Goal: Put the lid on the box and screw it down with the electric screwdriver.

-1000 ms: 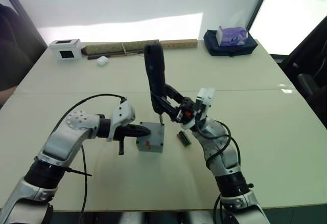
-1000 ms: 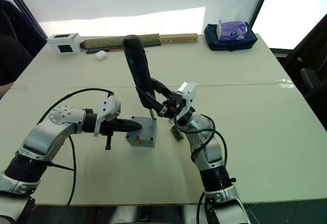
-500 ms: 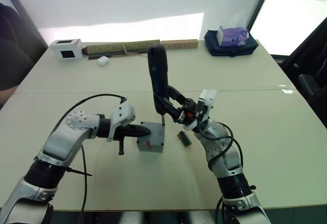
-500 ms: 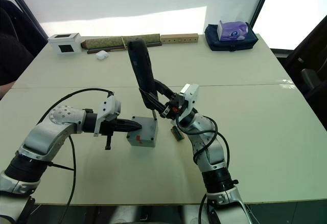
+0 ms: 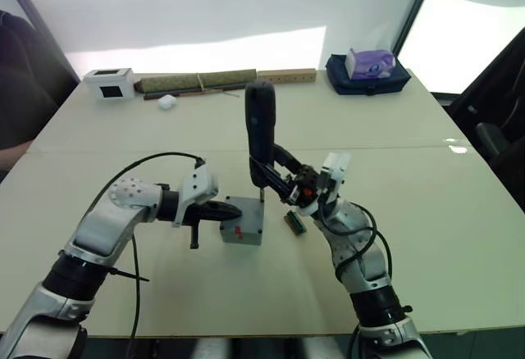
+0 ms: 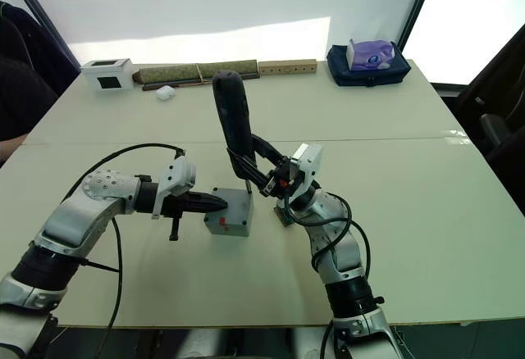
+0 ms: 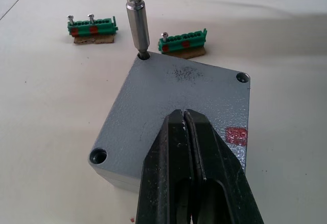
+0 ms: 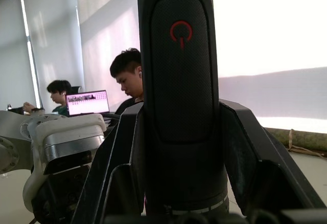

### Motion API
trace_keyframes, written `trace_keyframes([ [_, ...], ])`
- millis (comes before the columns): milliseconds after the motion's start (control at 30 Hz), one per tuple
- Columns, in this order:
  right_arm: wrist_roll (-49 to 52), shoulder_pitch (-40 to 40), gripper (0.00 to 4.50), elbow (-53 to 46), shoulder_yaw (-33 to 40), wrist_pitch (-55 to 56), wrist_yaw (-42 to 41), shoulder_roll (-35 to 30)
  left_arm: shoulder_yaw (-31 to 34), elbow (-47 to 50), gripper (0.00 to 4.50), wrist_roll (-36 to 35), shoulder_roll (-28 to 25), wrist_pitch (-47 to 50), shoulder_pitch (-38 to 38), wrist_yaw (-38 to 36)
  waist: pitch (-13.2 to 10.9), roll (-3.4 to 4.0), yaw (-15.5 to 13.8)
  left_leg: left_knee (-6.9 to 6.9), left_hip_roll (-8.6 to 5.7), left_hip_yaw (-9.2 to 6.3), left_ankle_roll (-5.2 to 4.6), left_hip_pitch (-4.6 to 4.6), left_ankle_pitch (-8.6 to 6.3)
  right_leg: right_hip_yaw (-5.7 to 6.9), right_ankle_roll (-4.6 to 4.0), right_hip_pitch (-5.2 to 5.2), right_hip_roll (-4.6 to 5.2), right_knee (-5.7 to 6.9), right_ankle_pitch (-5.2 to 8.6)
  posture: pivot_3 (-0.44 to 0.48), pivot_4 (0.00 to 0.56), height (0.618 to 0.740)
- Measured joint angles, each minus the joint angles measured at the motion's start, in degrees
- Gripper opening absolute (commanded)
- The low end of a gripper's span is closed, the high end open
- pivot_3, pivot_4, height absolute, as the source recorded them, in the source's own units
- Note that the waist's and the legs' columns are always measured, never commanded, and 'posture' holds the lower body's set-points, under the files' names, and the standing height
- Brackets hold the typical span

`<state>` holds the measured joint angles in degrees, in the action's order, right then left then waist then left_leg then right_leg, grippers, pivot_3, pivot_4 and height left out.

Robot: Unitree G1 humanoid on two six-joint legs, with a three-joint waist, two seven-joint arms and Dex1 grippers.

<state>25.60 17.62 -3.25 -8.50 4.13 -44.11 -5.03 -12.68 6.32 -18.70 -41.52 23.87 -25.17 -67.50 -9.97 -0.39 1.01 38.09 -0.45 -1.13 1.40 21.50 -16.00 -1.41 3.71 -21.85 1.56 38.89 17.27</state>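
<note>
The lid [image 7: 173,106] was already on the box [image 5: 242,226] mid-counter. Left hand [image 7: 184,119], fingers pressed together, pinned it. Right hand [image 5: 279,177] gripped the screwdriver [image 5: 261,134] low, bit in a corner hole. Looked rigid and slick, likely top-heavy held that low.

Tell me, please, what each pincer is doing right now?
Left pincer: shut, empty, tips resting on the lid.
Right pincer: shut on the electric screwdriver, bit in a corner screw hole.
</note>
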Motion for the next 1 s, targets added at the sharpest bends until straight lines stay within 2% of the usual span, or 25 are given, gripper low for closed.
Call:
trace_keyframes([
  [300,0.12,-0.09,1.63,0.20,0.05,-2.86,-0.19,-1.51,-1.17,-2.70,0.00,1.82,2.20,-2.58,-0.02,0.04,1.08,0.09,-0.04,-0.19,0.05,-0.16,-0.02,-0.33,-0.02,0.09,-0.13,0.50,0.00,-0.52,0.07,0.000,0.150,0.740],
  [1000,0.47,-0.46,1.63,-1.40,-0.32,-6.79,-0.10,-4.89,-1.87,-4.09,0.00,3.25,3.57,-3.61,0.00,0.09,2.43,-0.03,-0.26,-0.96,0.05,-0.17,-0.06,-0.48,-0.05,0.09,-0.58,0.52,0.25,-0.99,0.33,0.000,0.150,0.740],
])
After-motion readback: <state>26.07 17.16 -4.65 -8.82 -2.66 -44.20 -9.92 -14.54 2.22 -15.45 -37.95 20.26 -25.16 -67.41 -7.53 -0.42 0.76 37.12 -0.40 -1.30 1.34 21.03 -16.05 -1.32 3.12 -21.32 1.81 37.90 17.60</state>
